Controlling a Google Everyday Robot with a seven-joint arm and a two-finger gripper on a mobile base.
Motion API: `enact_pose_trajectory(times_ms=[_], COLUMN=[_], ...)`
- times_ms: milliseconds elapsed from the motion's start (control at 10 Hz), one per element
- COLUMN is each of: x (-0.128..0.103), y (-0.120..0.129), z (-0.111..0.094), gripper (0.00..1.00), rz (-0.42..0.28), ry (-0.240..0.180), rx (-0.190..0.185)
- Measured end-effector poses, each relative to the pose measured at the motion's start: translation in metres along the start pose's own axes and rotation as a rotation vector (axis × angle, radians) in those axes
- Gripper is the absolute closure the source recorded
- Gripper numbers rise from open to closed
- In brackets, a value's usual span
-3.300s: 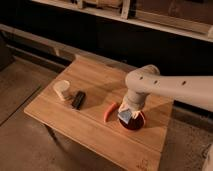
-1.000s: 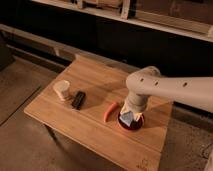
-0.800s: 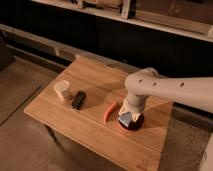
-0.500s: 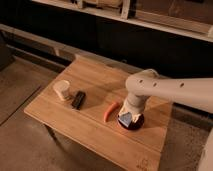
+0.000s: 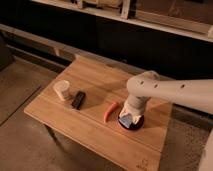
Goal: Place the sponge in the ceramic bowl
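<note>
The sponge [image 5: 127,120] sits directly under the claw [image 5: 131,113], inside the outline of the bowl [image 5: 132,129]. I judge it light, soft and springy, easiest to pinch across its short sides. The bowl is the breakable one. The sponge's blue-grey face looks tipped toward the camera rather than flat; I cannot make out which way its long axis runs. I cannot tell how wide the claw stands or whether it grips the sponge. Just beside the claw, on the camera's left, lies an orange strip [image 5: 110,111]. Well beyond that are a black bar [image 5: 78,99] and a cup [image 5: 62,90], all on the table [image 5: 90,131].
</note>
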Motion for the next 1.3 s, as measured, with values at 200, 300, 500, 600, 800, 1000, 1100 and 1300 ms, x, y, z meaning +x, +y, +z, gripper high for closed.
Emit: enact_pose_trajectory(times_ms=[200,300,500,600,800,1000,1100,1300], x=[-0.001,-0.001,0.0,0.0,0.001,0.0,-0.001,-0.002], y=[0.001,0.001,0.002,0.003,0.005,0.007,0.01,0.015], z=[-0.009,-0.011,-0.013,-0.013,-0.011,-0.018,-0.028,-0.053], gripper=[0.29,0.29,0.29,0.29,0.29,0.29,0.29,0.29], rz=[-0.002,-0.003,-0.005,-0.007,-0.009,-0.017,-0.026,-0.045], ry=[-0.017,-0.023,-0.027,-0.027,-0.025,-0.04,-0.063,-0.11], rx=[0.005,0.007,0.008,0.005,0.002,0.0,-0.001,0.013])
